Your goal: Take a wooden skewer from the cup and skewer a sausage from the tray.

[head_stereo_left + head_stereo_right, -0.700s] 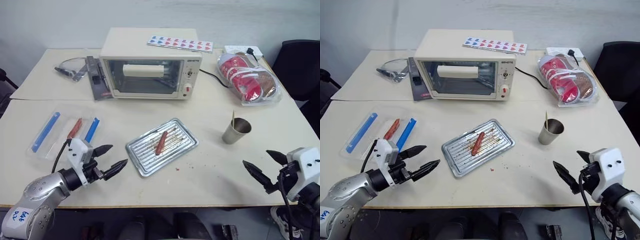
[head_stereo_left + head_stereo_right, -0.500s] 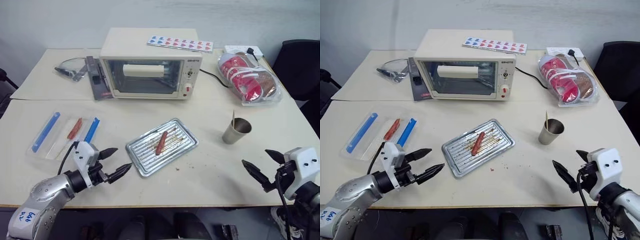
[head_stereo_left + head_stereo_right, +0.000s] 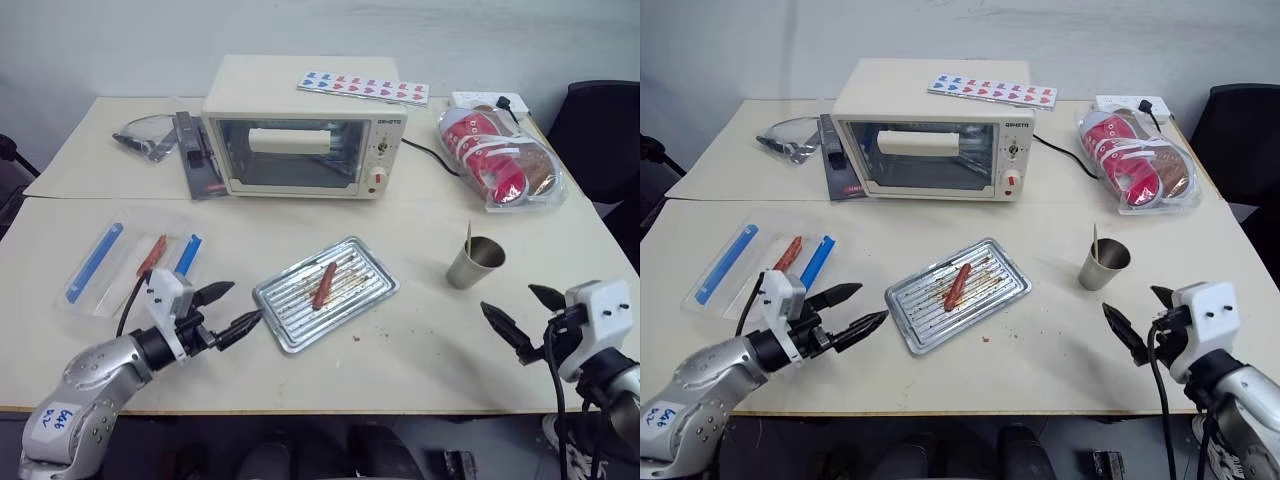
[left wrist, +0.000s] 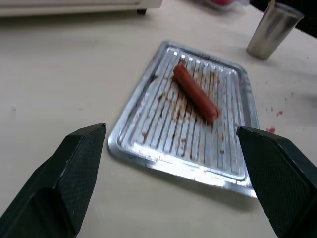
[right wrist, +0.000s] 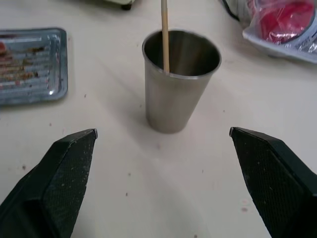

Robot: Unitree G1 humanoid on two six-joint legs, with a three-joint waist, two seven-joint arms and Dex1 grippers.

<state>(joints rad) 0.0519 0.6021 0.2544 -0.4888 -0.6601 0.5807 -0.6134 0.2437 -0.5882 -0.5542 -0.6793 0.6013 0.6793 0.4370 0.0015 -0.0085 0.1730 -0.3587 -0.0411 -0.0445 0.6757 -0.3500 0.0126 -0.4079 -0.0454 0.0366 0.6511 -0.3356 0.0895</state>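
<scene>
A reddish-brown sausage (image 3: pixel 323 285) lies slanted on the ribbed, grease-stained silver tray (image 3: pixel 368 292) at mid-table. To the right stands the steel cup (image 3: pixel 472 265) with one thin wooden skewer (image 3: pixel 467 238) leaning upright inside it. My left gripper (image 3: pixel 246 302) hovers open just left of the tray's near corner, pointing at it, and holds nothing. My right gripper (image 3: pixel 507 298) is open and empty near the front edge, a short way in front of the cup (image 5: pixel 178 99). In the left wrist view the sausage (image 4: pixel 195 93) shows between my spread fingers.
A cream toaster oven (image 3: pixel 300 130) stands at the back centre, with a clear bag of red-and-white shoes (image 3: pixel 500 155) to its right. A clear box with blue strips and a second sausage (image 3: pixel 150 257) lies at the left. A black chair (image 3: pixel 600 130) is beyond the table's right side.
Both grippers have crept a little farther over the table, the left toward the tray and the right toward the cup. Both stay open. Nothing on the table has moved.
</scene>
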